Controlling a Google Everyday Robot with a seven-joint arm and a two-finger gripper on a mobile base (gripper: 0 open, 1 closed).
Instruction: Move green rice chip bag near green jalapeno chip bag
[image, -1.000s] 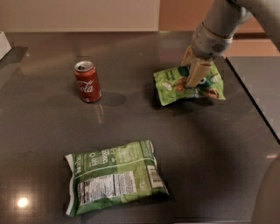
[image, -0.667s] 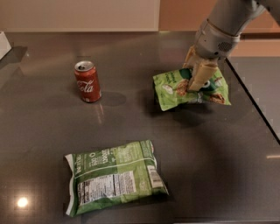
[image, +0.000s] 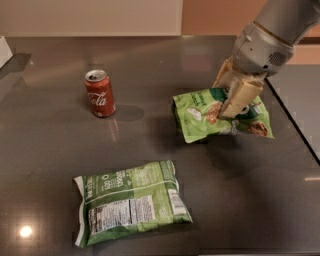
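Note:
The green rice chip bag (image: 200, 117) is at the right of the dark table, lifted a little, with its shadow below it. My gripper (image: 229, 100) comes down from the upper right and is shut on the bag's top middle, its tan fingers (image: 239, 97) pinching it. The green jalapeno chip bag (image: 131, 201) lies flat at the front centre-left, its white nutrition panel facing up. The held bag is well apart from it, up and to the right.
A red cola can (image: 100, 93) stands upright at the left middle. The table's right edge (image: 295, 122) runs diagonally just beyond the held bag. A white object (image: 4, 50) sits at the far left edge.
The gripper has lifted the rice chip bag off the table and carried it slightly toward the front; the bag hangs more crumpled. The can and the jalapeno bag have not moved.

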